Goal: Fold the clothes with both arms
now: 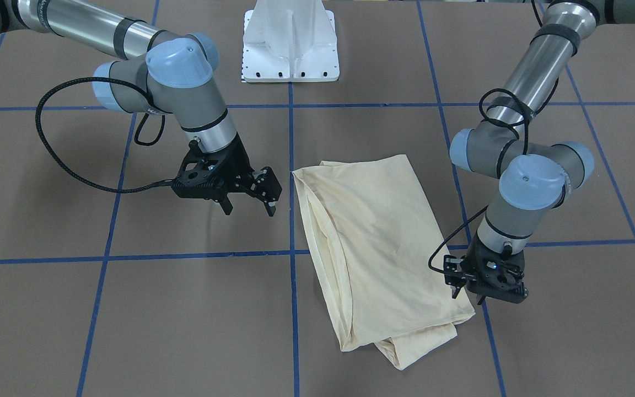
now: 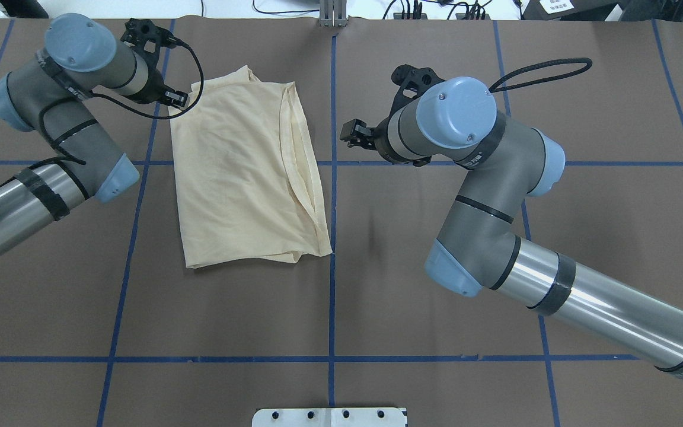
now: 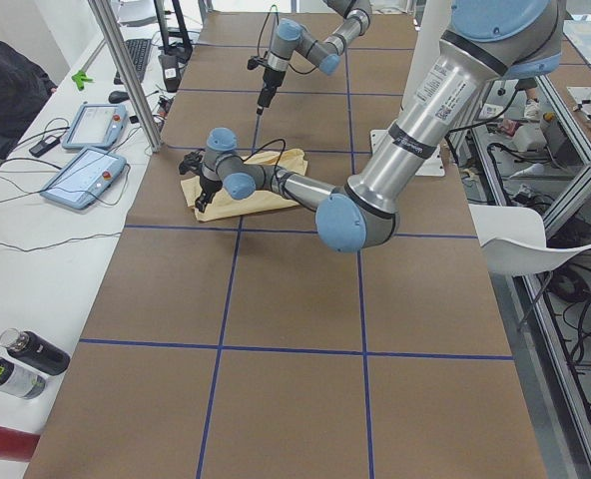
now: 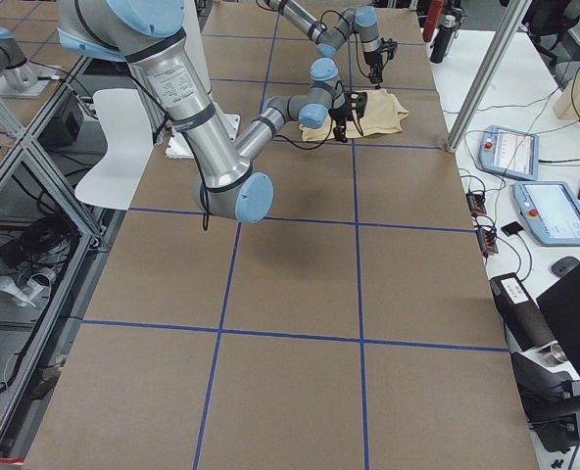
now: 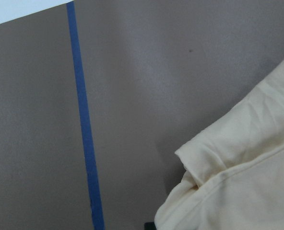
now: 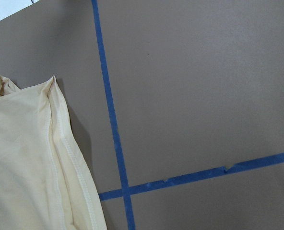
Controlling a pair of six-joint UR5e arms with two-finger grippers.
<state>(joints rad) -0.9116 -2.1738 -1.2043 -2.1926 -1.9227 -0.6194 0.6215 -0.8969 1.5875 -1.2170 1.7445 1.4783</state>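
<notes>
Brown worktop (image 2: 229, 320) gridded with blue tape (image 2: 331, 308), taken from over the robot's shoulders. Nearest, the white pedestal base (image 2: 329, 417). Beyond it, flat on the worktop just to the robot's left of the centre tape line, the cream T-shirt (image 2: 241, 172), already doubled into a rough oblong, print hidden, seamed edges layered along the side toward the robot's right. Farther out, level with the oblong's far half, the right pincer (image 1: 248, 211): fingers spread, pinching nothing, hanging over bare worktop near that layered side but clear of the cloth. Farthest, at the shirt's far left corner, the left pincer (image 1: 467, 295): tips seemingly parted, right at the cloth's edge, no fabric lifted; impossible to say whether touching. Reads as a pause between folds, with nothing held. Next, probably a crosswise fold: calls for both pincers to settle on the two far corners, nip every layer together, and carry them evenly toward the near hem without dragging the thin knit askew.
</notes>
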